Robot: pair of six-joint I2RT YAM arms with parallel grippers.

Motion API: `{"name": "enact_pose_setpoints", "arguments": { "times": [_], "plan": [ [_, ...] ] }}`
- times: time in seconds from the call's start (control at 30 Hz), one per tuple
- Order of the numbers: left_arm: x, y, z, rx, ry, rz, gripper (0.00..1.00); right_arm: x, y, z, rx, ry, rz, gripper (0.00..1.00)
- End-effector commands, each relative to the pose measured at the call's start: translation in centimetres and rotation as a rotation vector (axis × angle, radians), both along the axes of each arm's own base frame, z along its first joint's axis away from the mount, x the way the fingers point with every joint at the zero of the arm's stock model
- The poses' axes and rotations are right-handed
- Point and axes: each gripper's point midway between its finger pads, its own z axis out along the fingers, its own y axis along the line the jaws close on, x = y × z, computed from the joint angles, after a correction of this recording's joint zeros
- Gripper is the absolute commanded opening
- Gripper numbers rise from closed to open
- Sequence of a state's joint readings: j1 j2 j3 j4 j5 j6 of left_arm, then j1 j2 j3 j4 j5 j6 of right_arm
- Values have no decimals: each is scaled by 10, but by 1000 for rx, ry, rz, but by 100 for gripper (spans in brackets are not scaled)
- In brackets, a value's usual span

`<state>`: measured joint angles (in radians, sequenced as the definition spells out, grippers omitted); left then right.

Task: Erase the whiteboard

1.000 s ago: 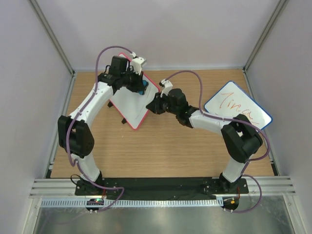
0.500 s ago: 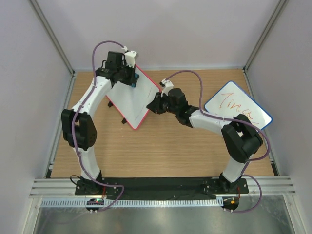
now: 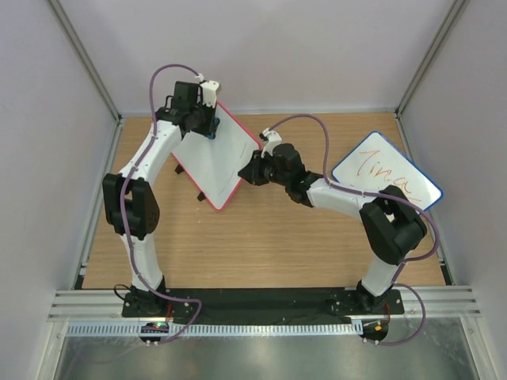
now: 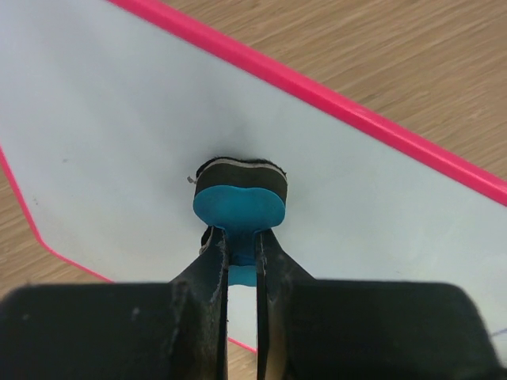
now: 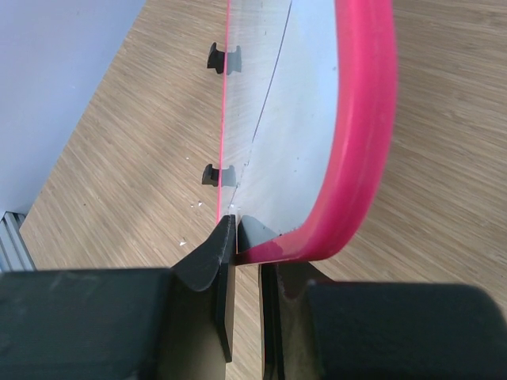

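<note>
The whiteboard [image 3: 220,162], white with a red-pink frame, stands tilted at the back left of the table. Its face looks blank in the top view but shows a thin line in the right wrist view. My left gripper [image 3: 203,124] is over the board's upper middle. It is shut on a blue eraser [image 4: 239,207], whose dark felt presses on the board. My right gripper [image 3: 252,168] is shut on the board's right edge, with the pink frame [image 5: 360,142] between its fingers [image 5: 214,261].
A blue-framed board [image 3: 386,182] with orange writing lies at the right of the wooden table [image 3: 269,245]. Two small black clips [image 5: 215,57] sit on the held board's lower edge. Grey walls close in the back and sides.
My left gripper has moved the eraser up and left across the board, from its upper right part to its upper middle. The right arm has stayed put.
</note>
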<state>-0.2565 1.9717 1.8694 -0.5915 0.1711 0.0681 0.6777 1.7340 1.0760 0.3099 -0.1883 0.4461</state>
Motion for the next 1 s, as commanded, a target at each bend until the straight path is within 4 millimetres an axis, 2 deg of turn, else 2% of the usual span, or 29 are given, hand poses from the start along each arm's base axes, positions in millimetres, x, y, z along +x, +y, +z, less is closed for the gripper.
{"name": "enact_pose_setpoints", "arguments": {
  "times": [0.0, 0.03, 0.07, 0.1, 0.2, 0.3, 0.43, 0.53, 0.67, 0.7, 0.77, 0.8, 0.87, 0.9, 0.97],
  "plan": [
    [-49, -68, 28, -113, -18, -231, 0, -30, 7, -28, -167, -34, 149, 1],
    [-62, -82, 31, -128, -12, -275, 0, -30, 6, -28, -166, -35, 147, 1],
    [-73, -88, 38, -141, -16, -303, 0, -30, 6, -28, -167, -34, 147, 1],
    [-84, -95, 33, -150, 4, -332, 0, -31, 6, -28, -163, -32, 148, 1],
    [-105, -112, 38, -174, 16, -385, 0, -32, 9, -24, -139, -36, 155, 1],
    [-116, -123, 32, -178, 39, -407, 0, -31, 11, -23, -131, -35, 153, 1],
    [-116, -130, 17, -158, 68, -410, 0, -31, 11, -22, -130, -34, 153, 1],
    [-110, -123, 1, -106, 82, -376, 0, -32, 9, -21, -132, -38, 149, 1],
    [-112, -104, -28, -24, 113, -335, 0, -33, 7, -20, -135, -43, 148, 1],
    [-119, -96, -44, 2, 143, -334, 0, -34, 6, -21, -137, -42, 149, 1],
    [-122, -84, -55, 20, 162, -317, 0, -34, 5, -20, -136, -42, 147, 1],
    [-130, -74, -74, 41, 204, -305, 0, -34, 6, -20, -136, -44, 149, 1],
    [-136, -62, -87, 50, 234, -286, 0, -35, 6, -22, -136, -42, 148, 1],
    [-145, -56, -102, 58, 274, -284, 0, -34, 5, -21, -134, -43, 148, 1],
    [-157, -49, -115, 60, 309, -285, 0, -34, 5, -21, -133, -44, 148, 1]
  ]
}}
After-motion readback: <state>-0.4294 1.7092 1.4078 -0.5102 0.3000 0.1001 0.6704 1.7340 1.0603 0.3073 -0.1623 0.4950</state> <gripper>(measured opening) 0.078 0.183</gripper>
